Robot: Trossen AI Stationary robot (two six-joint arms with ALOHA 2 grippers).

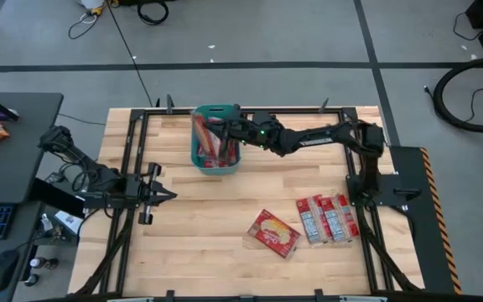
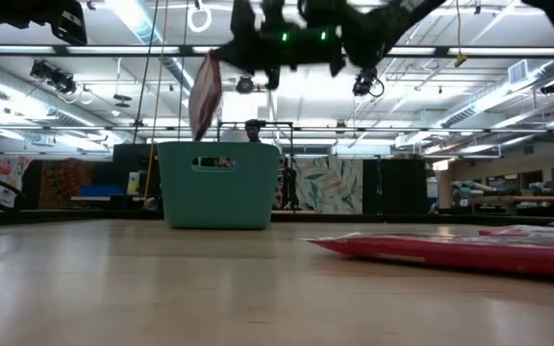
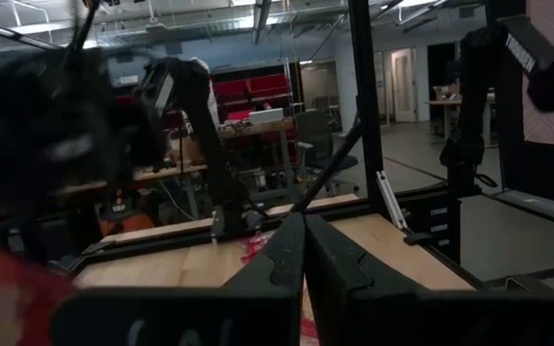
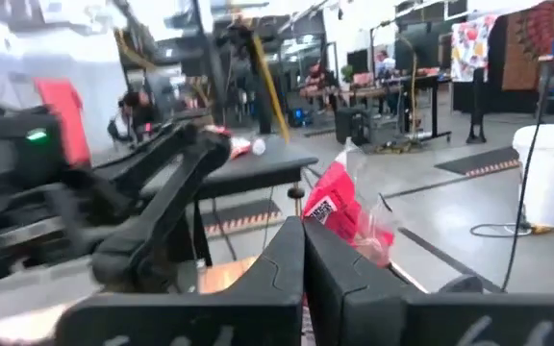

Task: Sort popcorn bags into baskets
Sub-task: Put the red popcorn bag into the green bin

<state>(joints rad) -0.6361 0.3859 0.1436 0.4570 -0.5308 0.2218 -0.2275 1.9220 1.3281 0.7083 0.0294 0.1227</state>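
Red popcorn bag hangs clenched in the right gripper over the teal basket; it should release only when centred. Left gripper waits, fingers together.

The wooden table carries a teal basket and popcorn bags.

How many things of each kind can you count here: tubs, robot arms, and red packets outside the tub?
Teal plastic rectangular tub: 1
Dark robot arms, left and right: 2
Flat red popcorn packets lying on the wooden table: at least 3, one alone, the rest overlapping
Red packet in the right pincer, above the tub: 1
Total: at least 7
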